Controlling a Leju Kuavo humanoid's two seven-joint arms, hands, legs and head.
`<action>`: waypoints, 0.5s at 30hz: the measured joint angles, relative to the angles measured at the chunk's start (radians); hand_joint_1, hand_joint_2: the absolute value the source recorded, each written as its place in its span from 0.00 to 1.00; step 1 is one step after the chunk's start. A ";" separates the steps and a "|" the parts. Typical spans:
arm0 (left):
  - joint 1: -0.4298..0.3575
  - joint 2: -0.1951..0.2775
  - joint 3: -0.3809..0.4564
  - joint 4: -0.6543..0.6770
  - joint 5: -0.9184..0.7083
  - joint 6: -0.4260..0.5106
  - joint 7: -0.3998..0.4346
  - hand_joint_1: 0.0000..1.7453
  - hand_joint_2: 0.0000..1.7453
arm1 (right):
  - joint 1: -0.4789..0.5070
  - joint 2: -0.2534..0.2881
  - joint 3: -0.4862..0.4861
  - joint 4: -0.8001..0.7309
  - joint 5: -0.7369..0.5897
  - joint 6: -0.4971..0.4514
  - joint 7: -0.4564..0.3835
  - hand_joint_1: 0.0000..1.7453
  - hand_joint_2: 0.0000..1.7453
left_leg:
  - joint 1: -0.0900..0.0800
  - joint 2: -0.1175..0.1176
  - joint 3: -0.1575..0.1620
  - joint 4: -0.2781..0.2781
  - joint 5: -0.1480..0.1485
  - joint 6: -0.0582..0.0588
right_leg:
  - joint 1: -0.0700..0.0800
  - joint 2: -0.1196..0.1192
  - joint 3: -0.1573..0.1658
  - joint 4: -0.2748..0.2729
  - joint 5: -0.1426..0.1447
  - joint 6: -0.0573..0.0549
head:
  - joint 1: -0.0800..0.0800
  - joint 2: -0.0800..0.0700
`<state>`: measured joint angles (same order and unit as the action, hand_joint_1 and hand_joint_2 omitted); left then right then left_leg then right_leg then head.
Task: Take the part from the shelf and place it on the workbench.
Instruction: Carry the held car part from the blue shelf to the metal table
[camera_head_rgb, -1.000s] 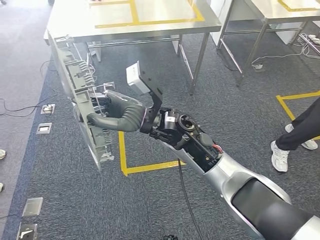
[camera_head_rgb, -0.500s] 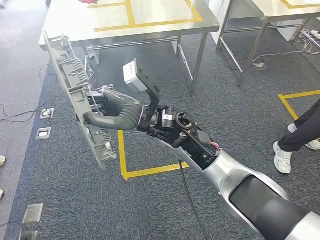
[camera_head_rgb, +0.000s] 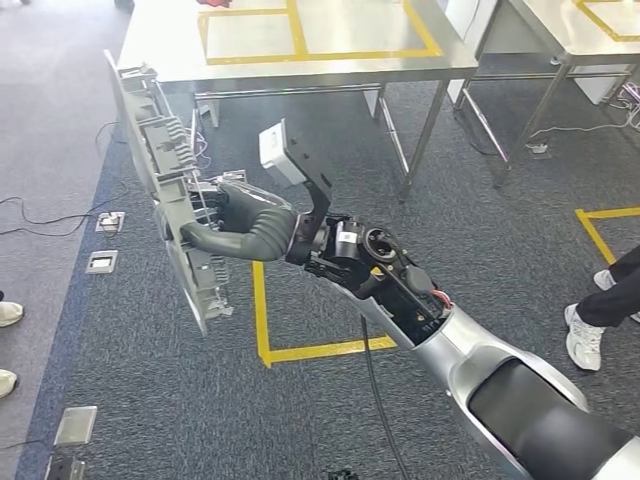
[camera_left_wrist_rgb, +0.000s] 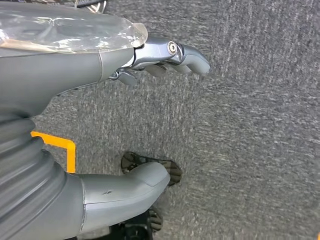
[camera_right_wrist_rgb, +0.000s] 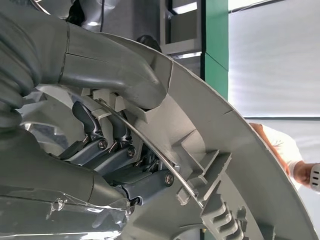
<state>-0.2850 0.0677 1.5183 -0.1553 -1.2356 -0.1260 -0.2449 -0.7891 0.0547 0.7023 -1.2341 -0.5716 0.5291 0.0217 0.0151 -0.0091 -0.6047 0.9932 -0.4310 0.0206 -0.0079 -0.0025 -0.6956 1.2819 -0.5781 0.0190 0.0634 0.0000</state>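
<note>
- Head view: the right hand (camera_head_rgb: 226, 225) grips the part (camera_head_rgb: 162, 180), a long grey ribbed plastic panel, near its middle. The part is held on edge, tilted, in the air above the carpet, short of the desk (camera_head_rgb: 226, 68). The right arm reaches forward, nearly straight. A person's shoe (camera_head_rgb: 585, 338) stands on the carpet, well apart from the part.
- Left wrist view: the left hand (camera_left_wrist_rgb: 113, 115) hangs over the carpet, thumb and fingers apart, holding nothing.
- Right wrist view: the thumb (camera_right_wrist_rgb: 113, 67) presses on the part's rim; the fingers (camera_right_wrist_rgb: 113, 155) curl in among its inner ribs.
</note>
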 joint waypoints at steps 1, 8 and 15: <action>0.000 0.000 0.000 0.000 0.000 0.000 0.000 0.00 1.00 | 0.002 0.000 0.000 0.000 0.000 0.000 0.001 1.00 1.00 | -0.006 -0.002 0.009 0.000 -0.006 0.002 | 0.006 0.001 0.002 -0.030 0.037 -0.011 | 0.004 0.000; -0.002 -0.007 0.000 0.000 0.001 0.001 0.001 0.00 1.00 | -0.002 -0.002 -0.003 -0.009 0.000 -0.003 0.005 1.00 1.00 | -0.011 -0.005 0.034 -0.013 -0.027 -0.008 | 0.039 0.002 0.115 -0.314 0.164 -0.076 | 0.007 0.000; 0.001 -0.001 0.000 0.000 0.006 0.006 0.001 0.00 1.00 | 0.004 -0.002 -0.002 -0.013 -0.001 0.000 0.008 1.00 1.00 | 0.006 0.002 -0.126 0.240 -0.085 -0.052 | 0.017 -0.003 0.179 -0.365 0.148 -0.054 | -0.019 0.000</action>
<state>-0.2837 0.0667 1.5183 -0.1549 -1.2295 -0.1195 -0.2438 -0.7854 0.0523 0.7006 -1.2471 -0.5722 0.5293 0.0292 0.0208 -0.0067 -0.7304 1.2330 -0.5164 -0.0316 0.0089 -0.0052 -0.5165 0.9169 -0.4304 -0.0347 0.0447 0.0000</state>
